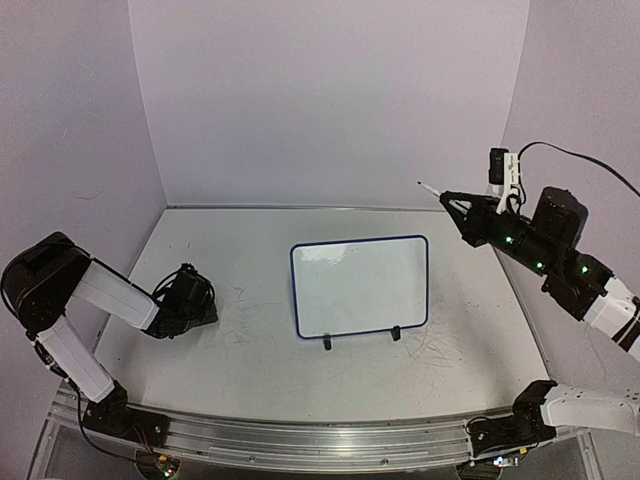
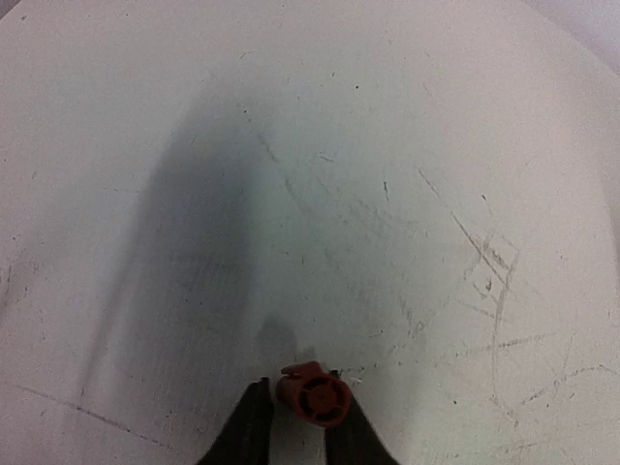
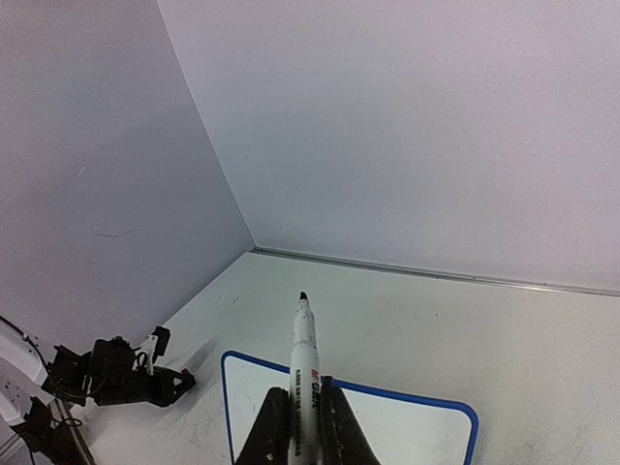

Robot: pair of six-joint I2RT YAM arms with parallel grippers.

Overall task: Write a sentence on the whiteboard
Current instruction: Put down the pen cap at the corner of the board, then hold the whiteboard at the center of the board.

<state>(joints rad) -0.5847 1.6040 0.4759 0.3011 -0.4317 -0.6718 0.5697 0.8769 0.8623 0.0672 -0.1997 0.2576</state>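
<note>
The pale scratched table (image 1: 250,360) carries the blue-framed whiteboard (image 1: 360,285) at its centre, black feet at the near edge, while the right gripper (image 1: 455,203), raised off the board's far right corner, pinches an uncapped marker (image 3: 304,354) and the left gripper (image 2: 298,412), low at table left, releases a red cap (image 2: 312,393).

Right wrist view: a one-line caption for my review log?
Right gripper holds an uncapped marker aloft; the whiteboard below shows no writing yet.

Left gripper (image 2: 298,389) over scratched tabletop (image 2: 407,194)
Small red cap (image 2: 312,394) loose between its opening dark fingers (image 2: 250,426); broad grey shadow falls on the surface ahead
</note>
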